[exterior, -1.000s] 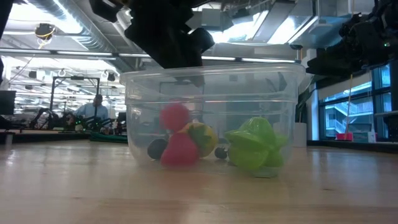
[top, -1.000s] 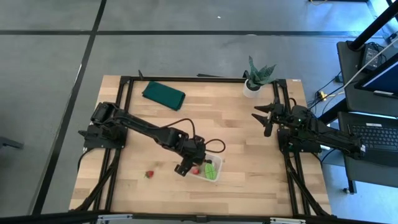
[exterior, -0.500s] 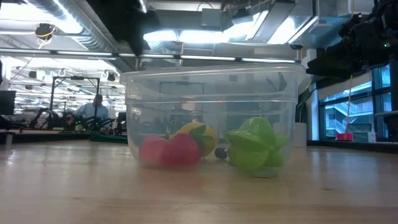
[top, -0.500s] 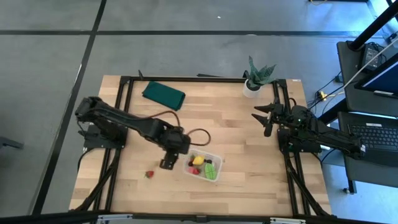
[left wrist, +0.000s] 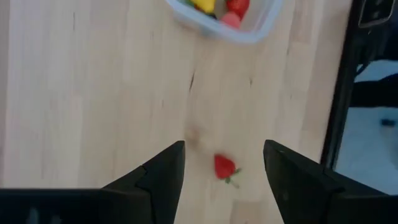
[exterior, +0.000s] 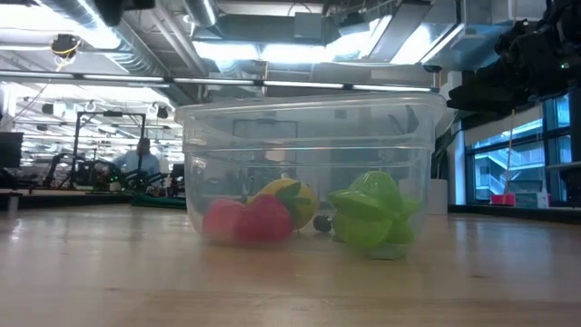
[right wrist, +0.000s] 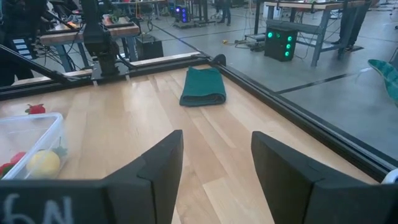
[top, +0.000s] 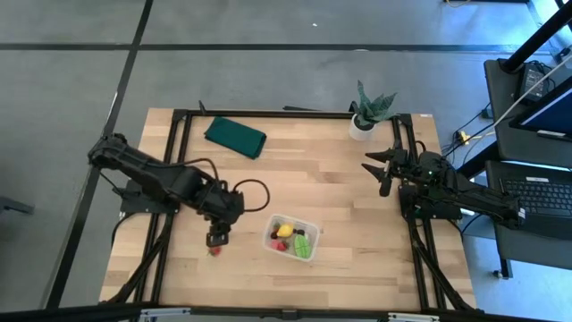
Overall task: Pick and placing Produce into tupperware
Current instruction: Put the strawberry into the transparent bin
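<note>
The clear tupperware (top: 292,238) stands on the wooden table near its middle, toward the near edge. In the low view it (exterior: 309,118) holds two red strawberry pieces (exterior: 245,221), a yellow lemon piece (exterior: 286,198), a light green piece (exterior: 370,211) and a dark berry (exterior: 321,223). One more strawberry (top: 214,250) lies on the table left of the tub. My left gripper (top: 216,238) hovers open high above that strawberry (left wrist: 224,167), which shows between the spread fingers (left wrist: 224,145). My right gripper (top: 376,167) waits open at the right side, near the far edge.
A dark green folded cloth (top: 235,137) lies near the far edge. A spiky plant in a white pot (top: 365,114) stands at the far right. Black frame rails (top: 179,134) run along the table's sides. Bare wood lies between the tub and the right arm.
My left gripper has drawn back from over the tupperware toward the table's left and now hangs over the loose strawberry. The red piece that hung raised inside the tub a second ago has dropped and lies on the tub's floor beside the other red piece.
</note>
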Controlling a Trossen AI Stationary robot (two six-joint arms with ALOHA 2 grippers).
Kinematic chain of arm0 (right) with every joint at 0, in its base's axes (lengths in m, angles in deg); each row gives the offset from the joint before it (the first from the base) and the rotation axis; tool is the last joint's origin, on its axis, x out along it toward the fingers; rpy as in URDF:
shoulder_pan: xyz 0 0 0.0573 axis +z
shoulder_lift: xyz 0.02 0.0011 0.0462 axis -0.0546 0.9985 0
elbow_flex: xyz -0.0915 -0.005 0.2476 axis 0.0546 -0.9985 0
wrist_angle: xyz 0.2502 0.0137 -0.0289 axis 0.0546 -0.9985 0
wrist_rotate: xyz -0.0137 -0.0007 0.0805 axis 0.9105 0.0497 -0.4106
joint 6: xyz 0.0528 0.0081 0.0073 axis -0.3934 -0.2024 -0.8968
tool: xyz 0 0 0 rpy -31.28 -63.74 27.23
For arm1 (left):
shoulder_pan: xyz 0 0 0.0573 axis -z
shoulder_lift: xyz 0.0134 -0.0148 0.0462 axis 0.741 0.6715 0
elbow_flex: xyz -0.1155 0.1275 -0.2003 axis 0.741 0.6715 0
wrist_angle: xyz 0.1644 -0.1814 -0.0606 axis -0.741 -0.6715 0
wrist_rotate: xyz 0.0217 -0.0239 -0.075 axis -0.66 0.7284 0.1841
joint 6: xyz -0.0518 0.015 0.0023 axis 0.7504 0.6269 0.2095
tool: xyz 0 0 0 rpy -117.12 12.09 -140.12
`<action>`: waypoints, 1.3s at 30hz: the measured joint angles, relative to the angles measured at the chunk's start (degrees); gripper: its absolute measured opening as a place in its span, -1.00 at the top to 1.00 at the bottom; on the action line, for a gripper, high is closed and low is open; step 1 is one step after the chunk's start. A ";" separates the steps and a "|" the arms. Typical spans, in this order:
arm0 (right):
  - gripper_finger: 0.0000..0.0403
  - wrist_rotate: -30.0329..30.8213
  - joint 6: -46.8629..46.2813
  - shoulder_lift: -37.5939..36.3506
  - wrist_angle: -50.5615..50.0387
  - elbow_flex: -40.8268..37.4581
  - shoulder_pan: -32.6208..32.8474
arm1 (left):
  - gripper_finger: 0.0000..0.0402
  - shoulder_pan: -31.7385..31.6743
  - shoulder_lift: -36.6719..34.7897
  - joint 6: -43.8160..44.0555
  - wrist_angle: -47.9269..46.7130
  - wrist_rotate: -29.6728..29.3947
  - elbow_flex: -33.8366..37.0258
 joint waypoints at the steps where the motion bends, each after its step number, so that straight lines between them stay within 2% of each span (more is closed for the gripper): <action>1: 0.04 0.00 0.02 0.00 0.00 0.00 0.02 | -0.04 0.52 -0.07 0.39 -0.75 -0.58 0.00; 4: 0.04 0.01 -0.02 -0.02 0.02 0.00 0.02 | -0.06 1.91 -0.05 2.33 -4.33 -2.96 0.00; 8: 0.04 0.02 0.00 0.00 0.02 0.00 0.02 | -0.17 3.11 0.19 5.86 -7.62 -3.15 0.00; 15: 0.04 0.04 -0.18 -0.01 0.04 0.00 0.02 | -0.48 6.00 0.19 12.52 -7.49 -3.15 0.00; 19: 0.04 0.04 -0.20 0.00 0.04 0.00 0.02 | -0.58 8.92 0.19 17.32 -5.57 -2.75 0.00; 24: 0.04 0.04 -0.18 0.00 0.04 0.00 0.00 | -0.59 12.62 0.19 23.74 0.56 -2.49 0.00; 31: 0.04 0.04 0.19 0.00 0.04 0.00 0.02 | -0.58 13.91 0.19 24.12 6.33 -2.66 0.00; 39: 0.04 0.07 1.34 -0.01 0.03 0.00 0.00 | -0.54 13.88 1.25 25.95 4.56 -4.28 0.00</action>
